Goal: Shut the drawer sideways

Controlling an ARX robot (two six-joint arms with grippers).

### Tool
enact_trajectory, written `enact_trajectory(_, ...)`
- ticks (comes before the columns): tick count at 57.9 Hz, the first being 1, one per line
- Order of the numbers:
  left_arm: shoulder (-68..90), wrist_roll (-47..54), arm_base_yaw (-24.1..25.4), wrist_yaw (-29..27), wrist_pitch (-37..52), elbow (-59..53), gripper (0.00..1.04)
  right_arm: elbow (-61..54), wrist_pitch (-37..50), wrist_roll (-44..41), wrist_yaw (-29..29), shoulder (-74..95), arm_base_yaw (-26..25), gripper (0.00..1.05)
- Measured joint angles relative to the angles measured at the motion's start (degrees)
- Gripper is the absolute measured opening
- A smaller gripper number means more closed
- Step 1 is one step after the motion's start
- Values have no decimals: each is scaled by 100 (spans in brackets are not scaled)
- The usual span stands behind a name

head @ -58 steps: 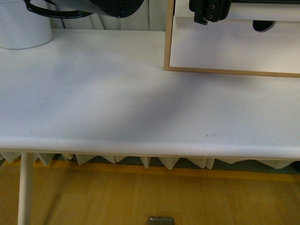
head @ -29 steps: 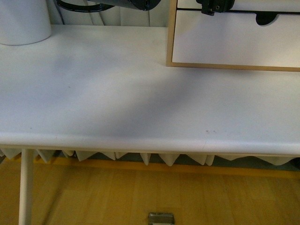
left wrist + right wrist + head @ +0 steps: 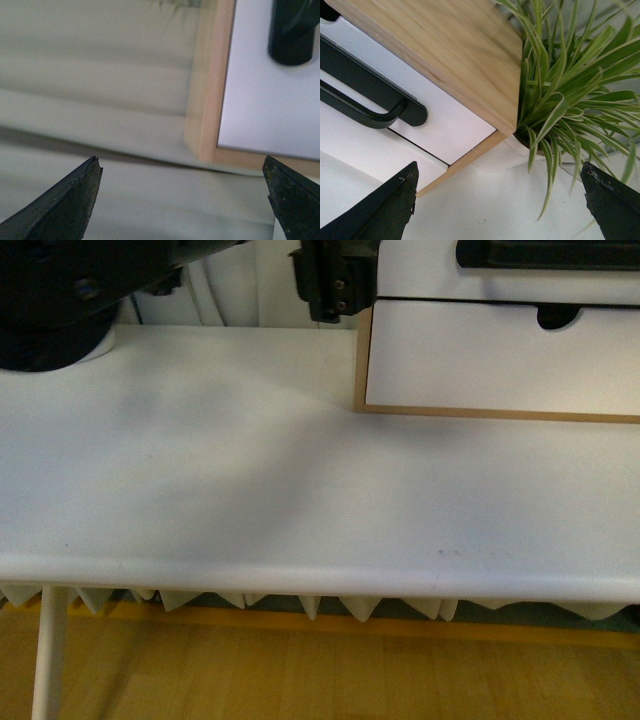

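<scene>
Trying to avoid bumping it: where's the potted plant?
Right wrist view: the plant stands in a white pot beside the wooden drawer unit, past the handle's end.

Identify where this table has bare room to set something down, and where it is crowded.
Bare: the table from its front edge back to the drawer unit. Crowded: the back left, where the left arm hangs beside the unit's wood frame.

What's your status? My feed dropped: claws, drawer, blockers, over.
Left claw open, left of cabinet. Right claw open, empty. Drawer looks shut or nearly. Plant beside cabinet, nothing blocking.
</scene>
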Motion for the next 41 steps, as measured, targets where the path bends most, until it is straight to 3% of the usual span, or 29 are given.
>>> enact_trajectory(16,-1781,-1220,734,-302,490,-2435,98,-1709,544,525,420,-1897,31,95)
enact_trajectory(30,-3995,-3285,1720,-597,-640,-4242,98,-3056,-31,1331,896,-3832,85,95)
enact_trajectory(41,-5368,-4459,2256,-632,-1792,-4918,98,-3672,-503,2011,1128,-5088,243,95)
